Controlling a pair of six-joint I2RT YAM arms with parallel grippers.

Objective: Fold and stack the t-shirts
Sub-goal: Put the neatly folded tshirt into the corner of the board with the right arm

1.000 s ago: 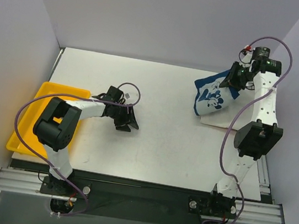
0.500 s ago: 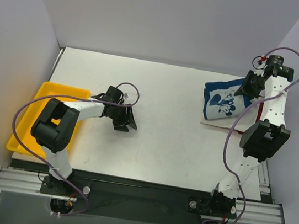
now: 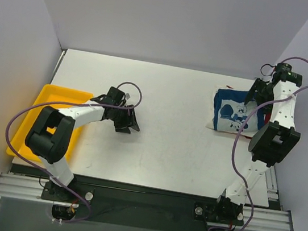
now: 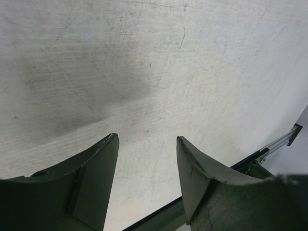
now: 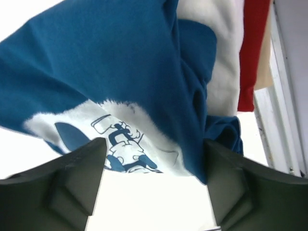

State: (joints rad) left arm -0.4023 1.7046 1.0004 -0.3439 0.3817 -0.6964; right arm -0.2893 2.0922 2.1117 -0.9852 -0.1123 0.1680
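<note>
We see the navy t-shirt point(image 5: 120, 62) in soft matt cloth, its white print point(image 5: 91, 120) fuzzy-edged, the cream-white t-shirt point(image 5: 224, 62) fleecy, the red t-shirt point(image 5: 252, 48) smooth matt cloth, our table point(image 4: 192, 72) matt white and finely scratched, the yellow tray point(image 3: 54, 93) smooth plastic, the left gripper point(image 4: 147, 138) with fingers point(image 4: 91, 183) of dull dark plastic
</note>
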